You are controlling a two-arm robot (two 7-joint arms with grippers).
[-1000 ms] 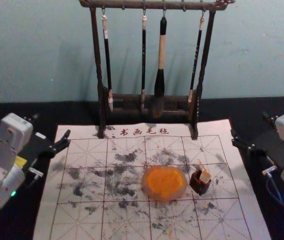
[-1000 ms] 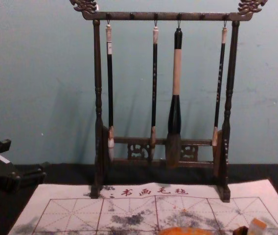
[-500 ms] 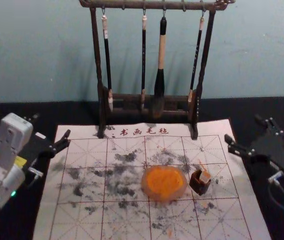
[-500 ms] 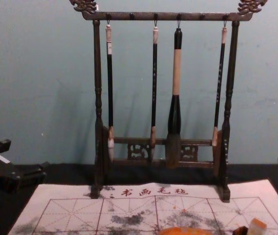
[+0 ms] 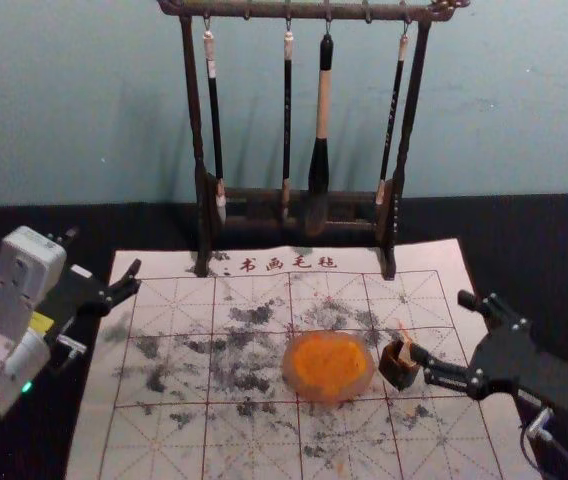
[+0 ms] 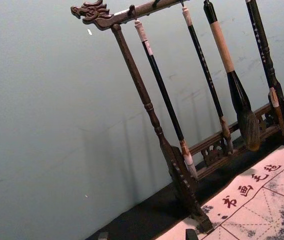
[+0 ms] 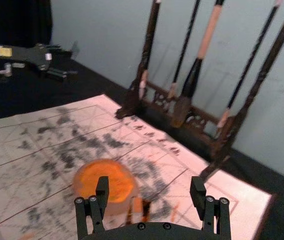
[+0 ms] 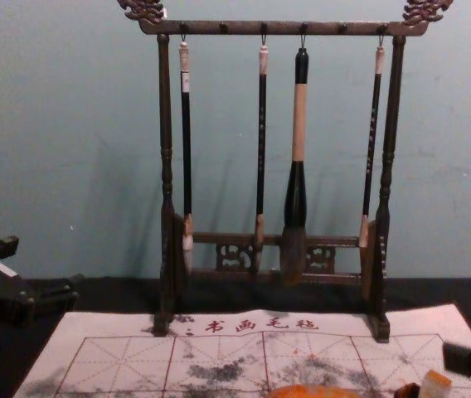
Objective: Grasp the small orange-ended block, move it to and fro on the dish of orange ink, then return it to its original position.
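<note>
ink [image 5: 328, 362] in dish [image 5: 290, 374], block [image 5: 406, 352] in box [image 5: 395, 373], right tool [image 5: 440, 326] near, left tool [image 5: 102, 252] aside

site: robot test bench or lab, by its look; exact room type cannot be confirmed. evidence: left robot arm [image 5: 9, 352] and right robot arm [image 5: 539, 378] at either side of a black-covered table [image 5: 24, 222]. bench dressed as a calligraphy desk: ink-smudged writing mat [image 5: 169, 446] with printed grid and characters, dish of orange ink [image 5: 326, 398], dark rack [image 5: 304, 11] of hanging brushes [image 5: 323, 100]. behind: plain blue-green wall [image 5: 64, 100].
</note>
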